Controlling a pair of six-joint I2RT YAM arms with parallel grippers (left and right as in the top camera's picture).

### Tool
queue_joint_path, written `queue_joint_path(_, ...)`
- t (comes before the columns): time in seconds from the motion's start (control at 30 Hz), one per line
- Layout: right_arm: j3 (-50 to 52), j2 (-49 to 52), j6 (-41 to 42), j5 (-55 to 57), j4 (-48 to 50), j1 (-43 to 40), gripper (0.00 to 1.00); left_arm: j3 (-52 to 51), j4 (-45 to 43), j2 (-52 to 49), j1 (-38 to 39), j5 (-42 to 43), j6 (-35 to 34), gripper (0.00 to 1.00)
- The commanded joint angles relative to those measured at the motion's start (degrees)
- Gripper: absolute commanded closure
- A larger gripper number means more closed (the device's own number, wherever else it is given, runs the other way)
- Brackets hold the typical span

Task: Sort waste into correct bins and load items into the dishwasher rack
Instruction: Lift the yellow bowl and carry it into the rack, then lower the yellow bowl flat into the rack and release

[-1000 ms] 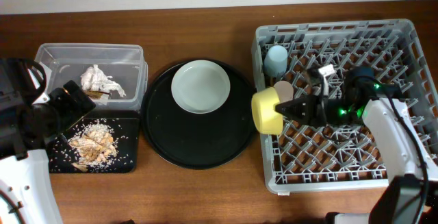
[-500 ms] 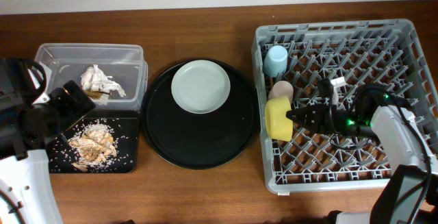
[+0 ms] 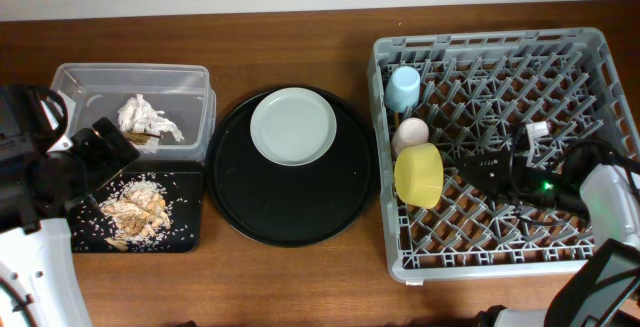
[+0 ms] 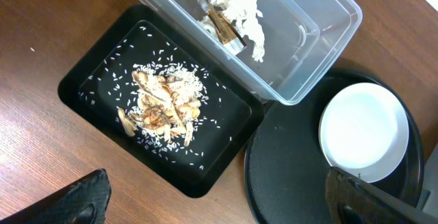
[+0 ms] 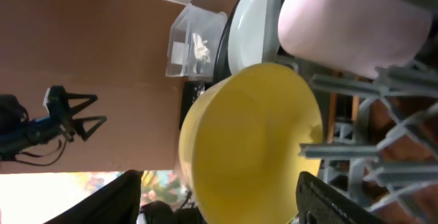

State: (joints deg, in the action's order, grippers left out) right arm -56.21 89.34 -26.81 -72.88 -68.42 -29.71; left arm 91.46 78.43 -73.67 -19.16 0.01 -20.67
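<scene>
The dishwasher rack is taking up the right end of the table, and the round black tray is sitting just to its left. Beyond that, the clear tub and the shallow black tray are lying at the far left, with tissue and wrapper in the one and food scraps in the other.

The pale plate is resting flat on the upper half of the round tray. It looks to be the item not yet loaded. It is lying between the two arms, neither plainly nearer. Being round, it is offering no long axis, only a low rim to catch.

In the rack, the yellow bowl is leaning on its side against the left wall. The pink cup is just behind it and the light blue cup is further back.

The right hand is hanging over the pegs just right of the bowl, pointing left, with its fingers standing wide and holding nothing. From it the plate is lying further left, past the bowl and the rack wall, so a reach would probably be needing to lift over both.

The left hand is hovering wide and empty above the two bins, with the plate off to its right.
</scene>
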Motion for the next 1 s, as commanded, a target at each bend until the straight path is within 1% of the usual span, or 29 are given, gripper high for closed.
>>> queue_joint_path(0.0, -7.78, -0.28, 0.26, 0.90, -4.85, -0.17, 0.28, 0.50, -0.09, -0.13, -0.13, 0.02, -0.52, 0.01)
queue_joint_path(0.13, -19.58, -2.80, 0.26, 9.33, -12.90, 3.76, 0.29, 0.50, -0.09, -0.13, -0.13, 0.02, -0.52, 0.01)
queue_joint_path(0.2, -25.44, -5.70, 0.31, 16.94, -16.13, 9.66, 0.27, 0.50, -0.11, -0.13, -0.13, 0.02, -0.52, 0.01)
queue_joint_path(0.23, -26.99, -7.15, 0.61, 20.50, -16.46, 13.64, 0.23, 0.50, -0.09, -0.13, -0.13, 0.02, -0.52, 0.01)
queue_joint_path(0.3, -27.30, -8.35, 2.36, 24.04, -16.26, 17.77, 0.22, 0.50, -0.09, -0.13, -0.13, 0.02, -0.52, 0.01)
queue_joint_path(0.37, -27.28, -8.28, 4.96, 30.21, -16.24, 25.49, 0.23, 0.50, -0.09, -0.13, -0.13, 0.02, -0.52, 0.01)
queue_joint_path(0.43, -27.28, -7.63, 8.15, 36.92, -16.17, 30.97, 0.22, 0.50, -0.09, -0.13, -0.13, 0.02, -0.52, 0.01)
queue_joint_path(0.5, -27.26, -7.19, 11.98, 42.16, -15.52, 34.58, 0.22, 0.50, -0.09, -0.13, -0.13, 0.02, -0.52, 0.00)
queue_joint_path(0.6, -27.21, -6.93, 16.33, 46.03, -14.43, 36.63, 0.21, 0.50, -0.09, -0.13, -0.13, 0.02, -0.52, 0.01)
queue_joint_path(0.73, -25.00, -6.01, 17.46, 45.70, -13.11, 37.77, 0.20, 0.50, -0.11, -0.13, -0.13, 0.02, -0.52, 0.01)
queue_joint_path(0.87, -23.50, -6.03, 17.53, 44.96, -10.67, 42.12, 0.21, 0.50, -0.09, -0.13, -0.13, 0.02, -0.52, 0.01)
queue_joint_path(0.97, -23.50, -6.03, 20.11, 44.89, -7.50, 46.25, 0.21, 0.50, -0.09, -0.13, -0.13, 0.02, -0.52, 0.01)
